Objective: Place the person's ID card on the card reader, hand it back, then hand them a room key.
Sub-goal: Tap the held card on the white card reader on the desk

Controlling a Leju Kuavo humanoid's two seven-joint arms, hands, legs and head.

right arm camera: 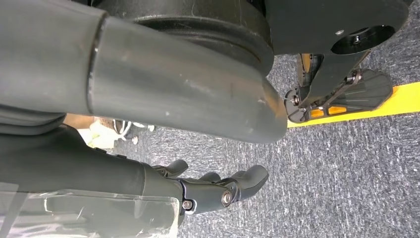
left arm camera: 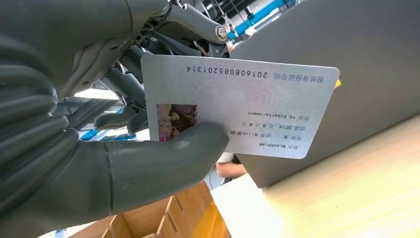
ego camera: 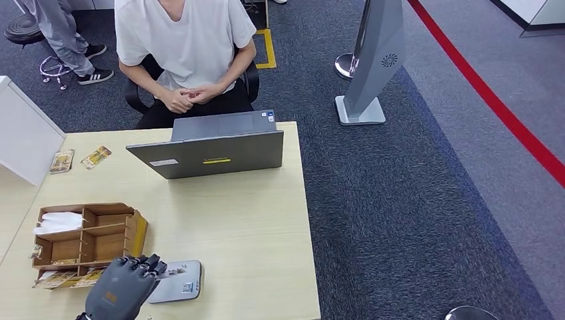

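The left hand [ego camera: 123,288] is pinching the ID card [left arm camera: 237,106] between its thumb and its darker fingers, and it is hovering at the near edge of the wooden table [ego camera: 253,227], just beside the grey card reader [ego camera: 178,281]. In the left wrist view the card is standing almost on its edge, with the printed face toward the camera. The step in hand, as I judge it, is laying the card on the reader. To do this well, the hand should be turning the card flat first, then lowering it slowly onto the middle of the reader, so that it is not sliding off toward the wooden organizer box [ego camera: 86,241]. The right hand [right arm camera: 218,191] is hanging over the carpet with fingers loosely curled and holding nothing. The person [ego camera: 183,47] is sitting behind the laptop [ego camera: 210,155], hands together.
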